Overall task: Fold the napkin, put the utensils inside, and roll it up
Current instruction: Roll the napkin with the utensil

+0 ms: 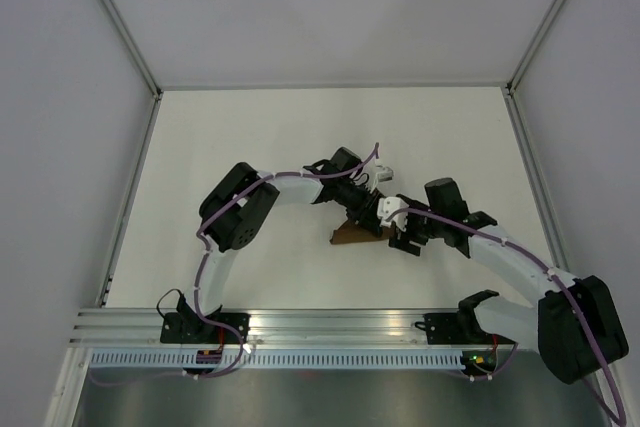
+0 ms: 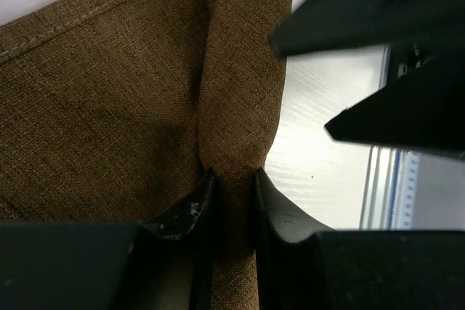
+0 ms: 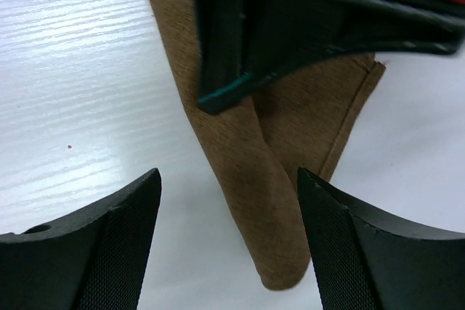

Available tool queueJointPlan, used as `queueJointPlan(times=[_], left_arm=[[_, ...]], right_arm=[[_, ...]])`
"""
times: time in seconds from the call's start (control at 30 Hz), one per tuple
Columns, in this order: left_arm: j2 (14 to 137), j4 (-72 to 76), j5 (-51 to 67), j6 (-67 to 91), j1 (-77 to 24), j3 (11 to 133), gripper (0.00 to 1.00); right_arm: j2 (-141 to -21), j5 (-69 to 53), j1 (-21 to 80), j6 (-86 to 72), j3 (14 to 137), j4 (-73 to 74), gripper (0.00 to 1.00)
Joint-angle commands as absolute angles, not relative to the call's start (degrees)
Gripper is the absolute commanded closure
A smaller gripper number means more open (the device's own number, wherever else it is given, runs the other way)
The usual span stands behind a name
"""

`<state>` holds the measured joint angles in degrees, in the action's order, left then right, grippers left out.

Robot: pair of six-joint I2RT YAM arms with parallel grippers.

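The brown napkin (image 1: 352, 234) lies folded and partly rolled on the white table between the two arms. My left gripper (image 1: 372, 213) is shut on the rolled edge of the napkin (image 2: 240, 92), pinching it between its fingers (image 2: 195, 212). My right gripper (image 1: 402, 237) is open just right of the roll; the roll's rounded end (image 3: 280, 252) lies between its fingers (image 3: 120, 230) without touching them. The left gripper's dark fingers (image 3: 290, 27) show above the roll in the right wrist view. The utensil is hidden.
The white table (image 1: 250, 147) is walled by grey panels at the left, right and back. An aluminium rail (image 1: 330, 325) with the arm bases runs along the near edge. The two grippers are close together over the napkin.
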<state>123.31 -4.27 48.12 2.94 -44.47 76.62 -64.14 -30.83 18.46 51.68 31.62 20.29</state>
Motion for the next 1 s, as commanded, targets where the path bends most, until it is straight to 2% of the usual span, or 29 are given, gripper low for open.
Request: queueJointPlan(times=[0.0, 0.3, 0.4, 0.5, 0.53, 0.6, 0.63, 0.67, 0.77, 0.97], left_arm=[[129.6, -15.4, 46.8, 4.0, -44.5, 77.9, 0.86], [132.4, -18.6, 49.0, 5.0, -43.8, 81.6, 0.85], [132.6, -19.2, 49.6, 4.8, -43.5, 81.7, 0.84], [132.6, -19.9, 49.6, 4.7, -43.5, 82.0, 0.81], [132.5, -20.0, 49.6, 4.6, -43.4, 82.0, 0.79], [132.0, -19.9, 49.6, 4.6, -43.2, 81.9, 0.69], [131.3, -19.9, 49.1, 4.7, -43.1, 81.9, 0.64], [130.7, -19.6, 48.3, 4.7, -43.0, 81.8, 0.57], [127.5, -17.1, 45.7, 6.1, -42.5, 80.9, 0.48], [119.6, -11.4, 41.1, 8.8, -40.2, 77.9, 0.43]], right_arm=[[-63.5, -22.9, 23.5, 50.6, 29.4, 11.0, 0.19], [-68.5, -15.5, 31.1, 51.1, 27.2, 5.7, 0.2], [-71.3, -13.9, 32.4, 51.3, 27.4, 4.8, 0.25], [-73.4, -13.6, 32.7, 51.2, 28.2, 5.1, 0.37], [-73.7, -13.6, 32.7, 51.2, 28.4, 5.4, 0.47], [-74.5, -14.1, 32.7, 51.2, 29.2, 6.9, 0.59], [-74.7, -14.4, 32.7, 51.2, 29.8, 7.6, 0.68], [-75.5, -14.8, 32.7, 51.6, 30.2, 8.4, 0.72], [-76.8, -16.1, 32.6, 51.9, 32.2, 11.9, 0.77], [-80.4, -21.8, 32.1, 53.6, 37.7, 22.2, 0.79]])
